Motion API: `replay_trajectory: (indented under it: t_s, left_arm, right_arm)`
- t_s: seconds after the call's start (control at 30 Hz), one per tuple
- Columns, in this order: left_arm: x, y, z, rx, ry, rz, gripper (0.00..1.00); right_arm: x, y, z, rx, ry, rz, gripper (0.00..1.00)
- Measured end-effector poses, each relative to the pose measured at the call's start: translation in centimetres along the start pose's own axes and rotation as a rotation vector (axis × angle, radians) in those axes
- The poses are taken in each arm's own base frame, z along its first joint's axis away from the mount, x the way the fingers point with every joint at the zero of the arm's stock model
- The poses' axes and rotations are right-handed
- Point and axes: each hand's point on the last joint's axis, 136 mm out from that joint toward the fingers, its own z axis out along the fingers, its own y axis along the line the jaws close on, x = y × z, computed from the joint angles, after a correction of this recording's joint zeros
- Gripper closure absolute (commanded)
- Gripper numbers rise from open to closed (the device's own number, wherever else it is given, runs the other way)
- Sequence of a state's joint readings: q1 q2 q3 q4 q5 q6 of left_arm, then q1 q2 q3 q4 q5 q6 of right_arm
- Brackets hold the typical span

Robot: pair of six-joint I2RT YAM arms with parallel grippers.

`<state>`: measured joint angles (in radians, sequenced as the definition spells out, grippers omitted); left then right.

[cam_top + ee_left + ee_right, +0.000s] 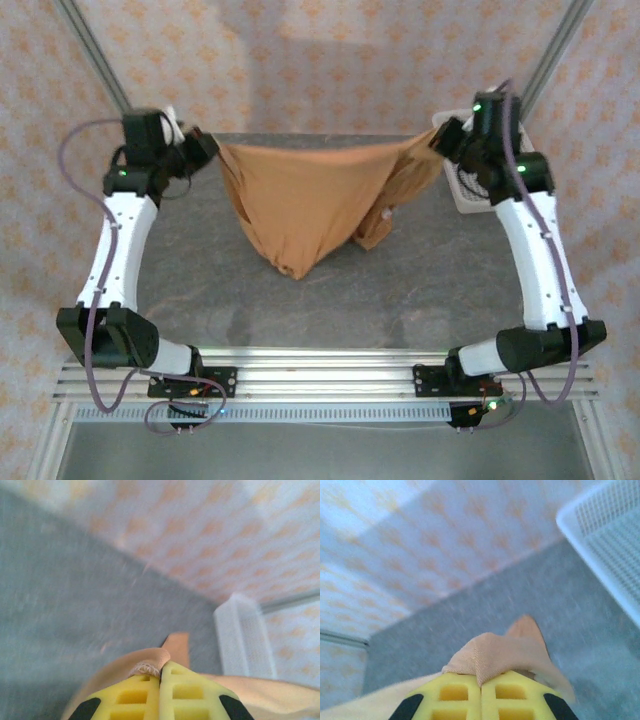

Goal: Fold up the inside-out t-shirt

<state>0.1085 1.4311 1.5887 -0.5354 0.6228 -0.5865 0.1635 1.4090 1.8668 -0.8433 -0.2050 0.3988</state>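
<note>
A: Where is the orange-tan short-sleeved soft cloth t-shirt (305,205) sitting right now?

B: It is hanging between the two arms, over the far half of the grey speckled table (200,290). Its top edge is stretching almost straight from one claw to the other. The body is sagging into a point toward the middle of the table. I cannot tell whether that point is touching the surface.

A: What is the left gripper (205,147) doing?

B: It is pinching the shirt's upper corner near the far left of the table. In the left wrist view its yellow fingers (135,695) are pressing together with only a thin line between them. A stitched hem is bunching out at their tips.

A: And the right gripper (437,140)?

B: It is clamping the opposite corner, high at the far right. In the right wrist view its yellow fingers (512,692) are likewise meeting, and a fold of cloth is poking out above them.

A: Is anything hanging loose?

B: One part of the shirt is dangling lower on the right side. A white plastic mesh basket (462,190) is standing at the far right corner, just behind the right arm.
</note>
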Motion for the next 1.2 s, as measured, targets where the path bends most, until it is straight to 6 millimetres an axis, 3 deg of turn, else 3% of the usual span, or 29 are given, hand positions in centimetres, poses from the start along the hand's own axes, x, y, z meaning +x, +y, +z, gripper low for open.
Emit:
replay_trajectory:
  t_s: [0.1,0.17,0.23,0.33,0.5,0.7,0.87,1.07,1.2]
  left_arm:
    - [-5.7,-2.8,-3.8,0.056,-0.150,0.005,1.00]
    - [-8.1,-3.9,-6.2,0.079,-0.223,0.004,1.00]
    - [-9.7,-4.9,-8.0,0.099,-0.272,0.010,1.00]
    - [-9.3,-5.6,-8.4,0.129,-0.261,0.004,1.00]
    - [-4.5,-2.8,-5.2,0.096,-0.124,-0.046,1.00]
    - [5.2,2.5,-0.3,-0.006,0.117,-0.085,1.00]
    - [12.4,7.0,4.2,-0.101,0.306,-0.111,1.00]
    - [16.3,13.3,12.5,-0.228,0.458,-0.154,1.00]
    - [16.2,15.7,16.7,-0.270,0.484,-0.151,0.97]
  right_arm:
    - [-4.2,1.1,-3.9,-0.030,-0.117,0.002,1.00]
    - [-5.7,1.2,-5.6,-0.034,-0.166,0.003,1.00]
    - [-6.1,1.1,-6.6,-0.034,-0.182,0.006,1.00]
    - [-5.6,1.0,-6.8,-0.040,-0.163,0.007,1.00]
    - [-1.8,-0.8,-5.1,-0.016,-0.057,0.020,1.00]
    - [4.9,-5.2,-2.1,0.071,0.100,0.046,1.00]
    - [10.5,-9.1,2.2,0.163,0.248,0.068,1.00]
    - [13.6,-12.3,9.2,0.261,0.357,0.076,1.00]
    - [15.2,-14.2,12.7,0.320,0.404,0.075,1.00]
